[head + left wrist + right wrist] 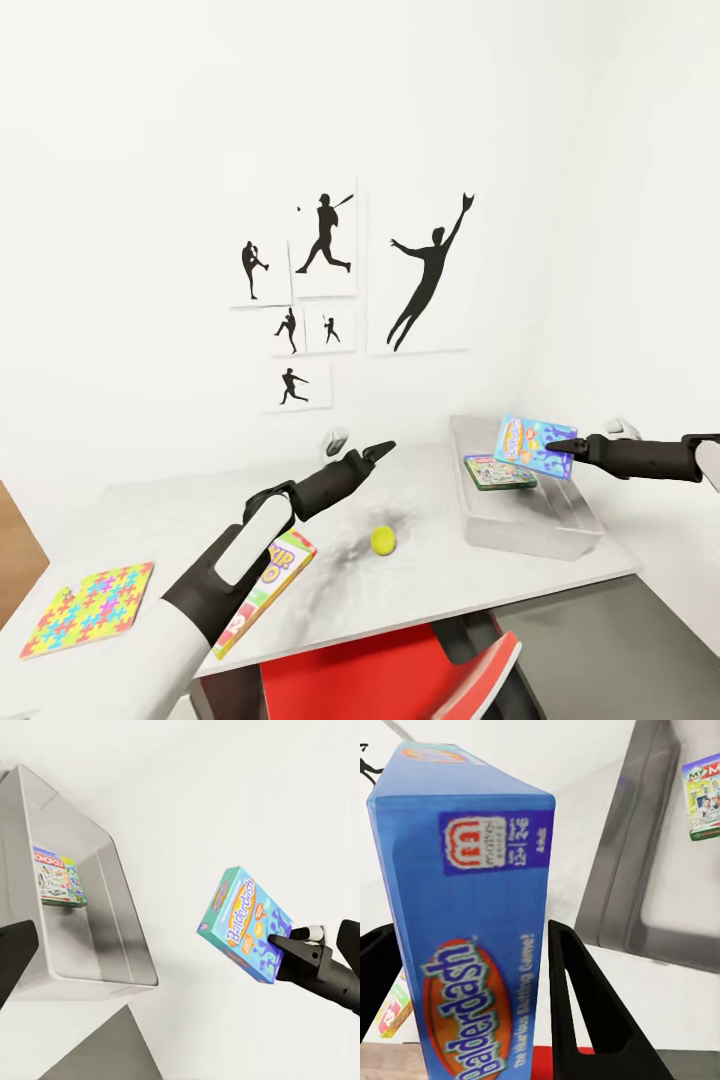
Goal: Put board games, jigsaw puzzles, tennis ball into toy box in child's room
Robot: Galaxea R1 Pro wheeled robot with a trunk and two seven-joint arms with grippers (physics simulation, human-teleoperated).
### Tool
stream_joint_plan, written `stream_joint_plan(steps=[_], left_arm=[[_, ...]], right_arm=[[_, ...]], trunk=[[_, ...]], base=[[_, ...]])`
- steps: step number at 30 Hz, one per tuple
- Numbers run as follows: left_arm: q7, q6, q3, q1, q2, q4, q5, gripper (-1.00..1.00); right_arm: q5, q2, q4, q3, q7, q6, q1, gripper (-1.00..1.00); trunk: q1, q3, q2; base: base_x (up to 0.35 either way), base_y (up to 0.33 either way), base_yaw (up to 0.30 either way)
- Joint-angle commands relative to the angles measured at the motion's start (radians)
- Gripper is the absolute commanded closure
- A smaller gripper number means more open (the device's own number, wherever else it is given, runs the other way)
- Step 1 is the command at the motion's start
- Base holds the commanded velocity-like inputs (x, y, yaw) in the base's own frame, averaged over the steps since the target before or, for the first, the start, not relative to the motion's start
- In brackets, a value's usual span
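The blue game box (535, 446) is clamped between the right gripper (556, 445) jaws and held above the toy box (520, 520), over the green-edged game (499, 472) already inside. If released tilted, it may be caught on the tray rim and tipped out. The left gripper (383, 450) is seen parted and empty. The "Balderdash" lettering is legible from the wrist views; the ball (382, 540) beside the tray is shown by the head view.

A blue "Balderdash" game box (472, 915) stands upright, clamped between the two black fingers (585, 1005) of the right claw (472, 997). Beyond the box, a grey toy box (660, 870) sits on the pale bench (660, 997), with a green-edged board game (703, 795) lying inside it.
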Motion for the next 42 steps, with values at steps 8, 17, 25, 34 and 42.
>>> stream_joint_plan(steps=[8, 17, 25, 34, 42], left_arm=[[-0.002, 0.006, 0.001, 0.000, 0.017, -0.003, 0.007, -1.00], [-0.001, 0.009, 0.001, -0.001, 0.023, -0.007, 0.007, -1.00], [-0.001, 0.011, 0.001, -0.001, 0.023, -0.007, 0.007, -1.00], [-0.001, 0.012, 0.001, -0.001, 0.024, -0.010, 0.020, -1.00], [0.001, 0.015, 0.000, -0.007, 0.030, -0.031, 0.053, -1.00]], right_arm=[[0.006, 0.031, 0.111, 0.020, 0.003, 0.001, -0.069, 1.00], [0.046, 0.080, 0.337, 0.055, -0.038, 0.001, -0.176, 1.00], [0.066, 0.087, 0.376, 0.061, -0.052, 0.001, -0.197, 1.00], [0.073, 0.082, 0.374, 0.064, -0.056, 0.001, -0.204, 1.00], [0.072, 0.079, 0.376, 0.063, -0.057, 0.001, -0.207, 1.00]], trunk=[[0.000, 0.000, -0.001], [0.000, 0.000, -0.001], [0.000, 0.000, -0.001], [0.000, -0.006, -0.001], [0.000, -0.017, -0.001]], base=[[-0.001, -0.002, 0.000], [0.000, 0.000, 0.000], [0.000, 0.000, 0.000], [0.000, 0.000, 0.000], [0.000, 0.000, 0.000]])
